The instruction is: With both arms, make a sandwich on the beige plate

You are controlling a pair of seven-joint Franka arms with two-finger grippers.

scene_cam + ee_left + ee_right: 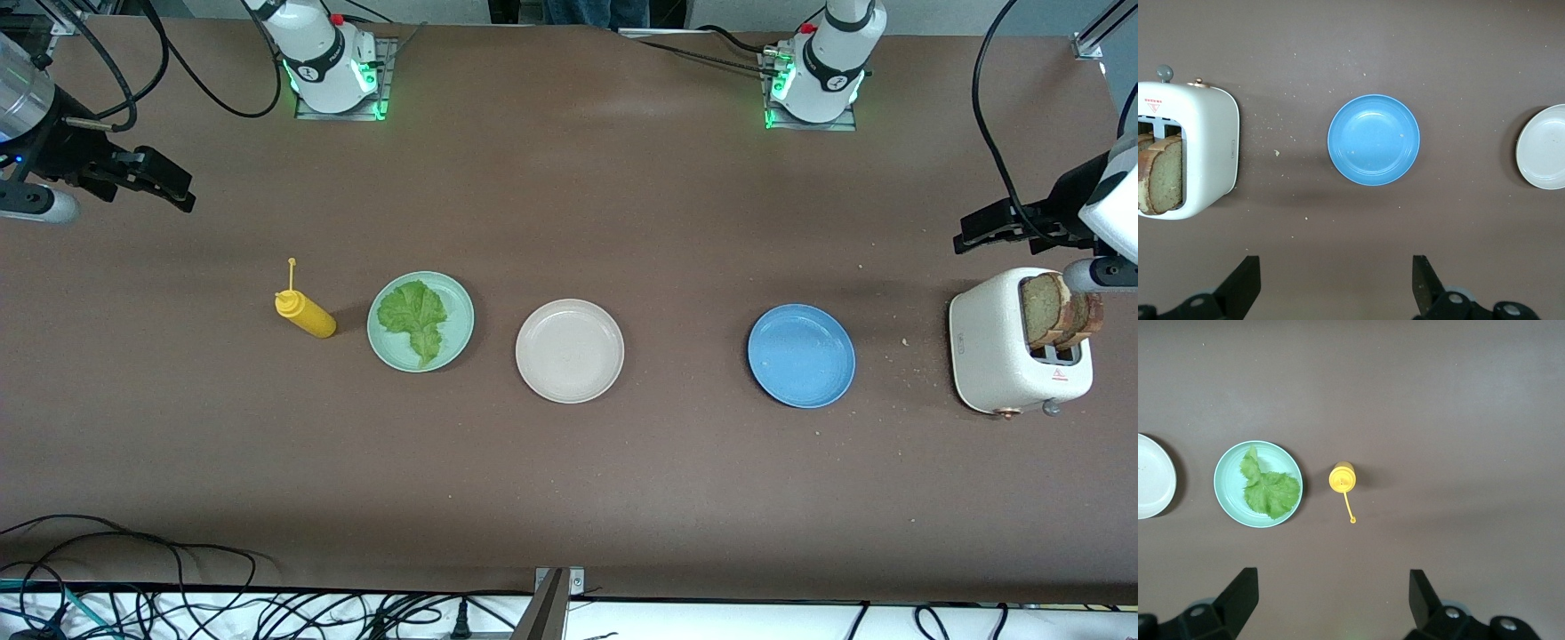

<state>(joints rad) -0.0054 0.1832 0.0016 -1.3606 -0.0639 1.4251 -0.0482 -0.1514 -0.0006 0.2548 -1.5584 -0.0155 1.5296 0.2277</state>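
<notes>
The beige plate (570,350) (1543,147) (1148,477) lies bare at the table's middle. The sandwich's parts are apart. Two tan bread slices (1053,307) (1161,173) stand in a white toaster (991,347) (1208,147) at the left arm's end. A ruffled green lettuce leaf (413,316) (1271,490) rests on a mint green plate (455,307) (1228,487) toward the right arm's end. My left gripper (969,233) (1336,267) hangs open and empty over the table beside the toaster. My right gripper (182,191) (1333,577) hangs open and empty over the table's right-arm end.
A blue plate (801,356) (1373,139) lies bare between the beige plate and the toaster. A yellow squeeze bottle (307,313) (1342,477) stands beside the mint plate. Crumbs dot the table around the toaster. Cables run along the table edge nearest the front camera.
</notes>
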